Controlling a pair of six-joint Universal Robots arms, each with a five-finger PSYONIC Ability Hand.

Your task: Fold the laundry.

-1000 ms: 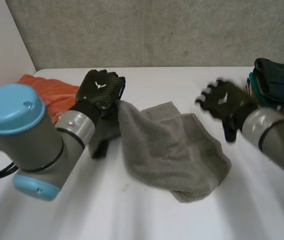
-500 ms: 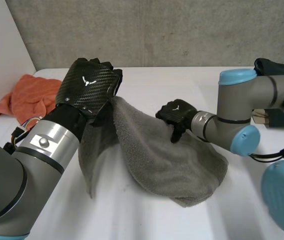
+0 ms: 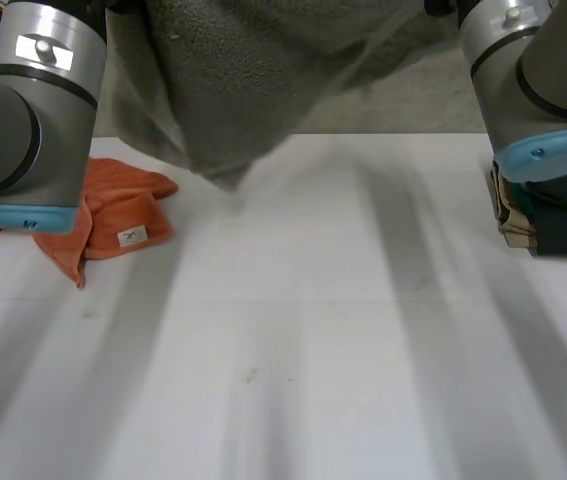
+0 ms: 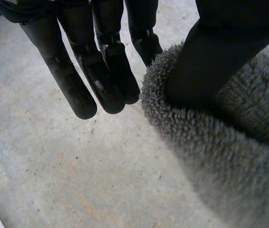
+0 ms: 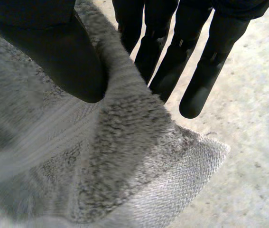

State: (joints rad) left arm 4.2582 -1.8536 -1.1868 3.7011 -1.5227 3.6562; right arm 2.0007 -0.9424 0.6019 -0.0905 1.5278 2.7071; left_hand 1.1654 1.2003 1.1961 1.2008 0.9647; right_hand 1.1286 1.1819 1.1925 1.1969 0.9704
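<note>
A grey towel (image 3: 233, 80) hangs in the air above the white table (image 3: 313, 350), stretched between my two raised arms, its lowest fold just over the table's far edge. In the left wrist view my left hand (image 4: 219, 57) pinches the towel's (image 4: 229, 156) edge between its thumb and straight fingers (image 4: 72, 80). The right wrist view shows my right hand (image 5: 53, 52) with its thumb pressed on the towel (image 5: 125, 166) near a hemmed corner, its fingers (image 5: 205, 80) straight behind the cloth.
An orange cloth (image 3: 113, 215) with a small label lies crumpled at the table's far left, under my left arm (image 3: 33, 100). A stack of dark folded clothes (image 3: 563, 215) sits at the right edge below my right arm (image 3: 533, 80). A concrete wall stands behind.
My right hand reached the towel's far side and closed on it. Both arms then rose, lifting the grey towel off the table, and the orange cloth now lies uncovered.
</note>
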